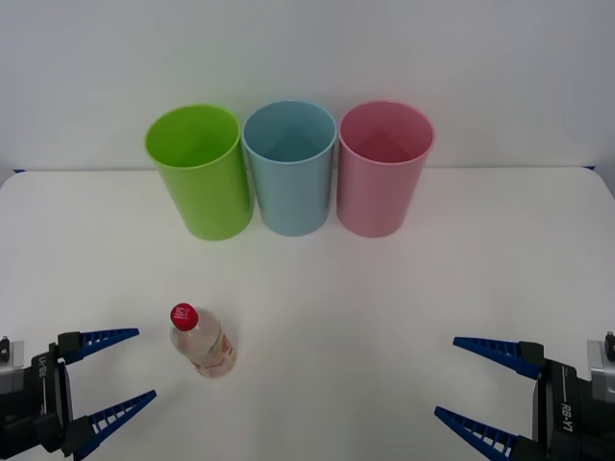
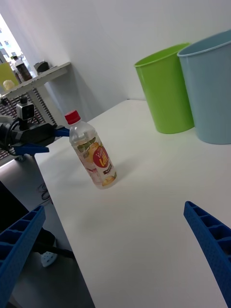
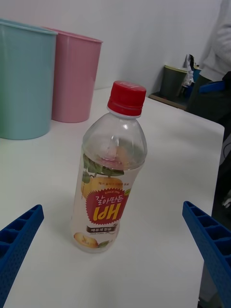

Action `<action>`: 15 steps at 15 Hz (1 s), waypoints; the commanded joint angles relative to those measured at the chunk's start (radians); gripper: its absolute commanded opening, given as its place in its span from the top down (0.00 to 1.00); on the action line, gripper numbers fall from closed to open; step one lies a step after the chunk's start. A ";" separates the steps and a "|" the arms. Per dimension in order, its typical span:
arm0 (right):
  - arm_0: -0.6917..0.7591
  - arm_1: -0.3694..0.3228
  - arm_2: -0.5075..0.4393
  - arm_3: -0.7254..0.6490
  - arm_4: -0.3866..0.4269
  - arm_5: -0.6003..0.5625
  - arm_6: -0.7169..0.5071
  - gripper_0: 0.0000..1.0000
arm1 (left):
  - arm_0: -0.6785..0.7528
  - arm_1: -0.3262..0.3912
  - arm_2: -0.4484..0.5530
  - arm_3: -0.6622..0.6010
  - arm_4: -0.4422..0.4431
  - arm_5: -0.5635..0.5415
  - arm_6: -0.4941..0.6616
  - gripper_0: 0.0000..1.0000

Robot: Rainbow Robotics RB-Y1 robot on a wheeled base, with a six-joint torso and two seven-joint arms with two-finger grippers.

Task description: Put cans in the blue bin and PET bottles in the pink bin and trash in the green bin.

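Sorting not begun: the PET bottle (image 1: 202,342) stands lower left on the desk (image 1: 384,298), pink bin (image 1: 382,169) waiting upper centre; left claw (image 1: 113,379) and right claw (image 1: 473,387) both spread, empty.

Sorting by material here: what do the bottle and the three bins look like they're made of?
The bottle looks like clear, glossy thin plastic: you see through it; its red cap is opaque, ribbed plastic. The green bin, blue bin and pink bin appear smooth, moulded plastic with a soft sheen.
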 commanded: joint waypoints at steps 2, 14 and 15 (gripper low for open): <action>0.000 0.000 0.000 0.000 0.000 0.000 0.000 0.00 | -0.012 -0.005 -0.014 -0.007 -0.028 0.030 0.002 0.00; 0.000 0.000 0.000 0.000 0.000 0.000 0.000 0.00 | -0.168 -0.088 -0.157 -0.042 -0.161 0.202 0.052 0.00; 0.000 0.000 0.000 0.000 0.000 0.000 0.000 0.00 | -0.173 -0.094 -0.157 -0.042 -0.170 0.205 0.058 0.00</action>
